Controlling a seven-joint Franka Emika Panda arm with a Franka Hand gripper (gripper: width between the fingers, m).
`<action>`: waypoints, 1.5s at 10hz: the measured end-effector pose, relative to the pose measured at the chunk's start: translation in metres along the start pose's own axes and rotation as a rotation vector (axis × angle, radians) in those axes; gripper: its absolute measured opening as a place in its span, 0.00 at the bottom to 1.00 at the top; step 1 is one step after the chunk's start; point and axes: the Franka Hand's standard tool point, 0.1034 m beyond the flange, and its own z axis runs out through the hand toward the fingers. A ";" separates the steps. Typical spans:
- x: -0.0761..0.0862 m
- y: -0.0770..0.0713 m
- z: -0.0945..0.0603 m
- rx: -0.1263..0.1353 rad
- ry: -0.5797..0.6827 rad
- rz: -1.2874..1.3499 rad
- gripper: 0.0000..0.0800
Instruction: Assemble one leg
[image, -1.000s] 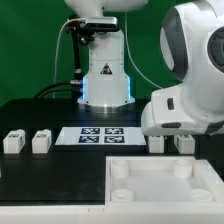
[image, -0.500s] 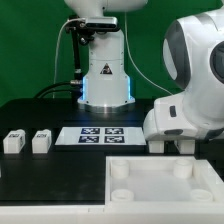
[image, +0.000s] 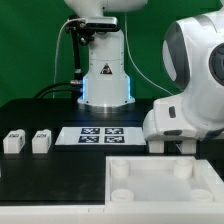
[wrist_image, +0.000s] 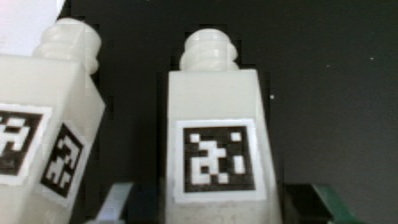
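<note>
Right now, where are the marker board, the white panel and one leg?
marker board (image: 98, 134), exterior view, its middle.
white panel (image: 150, 195), exterior view, bare inner floor.
leg (wrist_image: 217, 105), wrist view, face above its tag.

— Where is your arm?
— My arm (image: 190, 95) is big and white. It bends down low on the exterior view's right.
— And your claw?
— My claw (wrist_image: 222, 205) points down. Its two fingers (wrist_image: 121, 205) stand half open and squeeze nothing.
</note>
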 end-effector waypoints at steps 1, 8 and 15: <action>0.000 0.000 0.000 0.000 0.000 0.000 0.36; -0.004 0.008 -0.038 0.005 0.057 -0.041 0.36; -0.024 0.030 -0.153 0.022 0.612 -0.087 0.36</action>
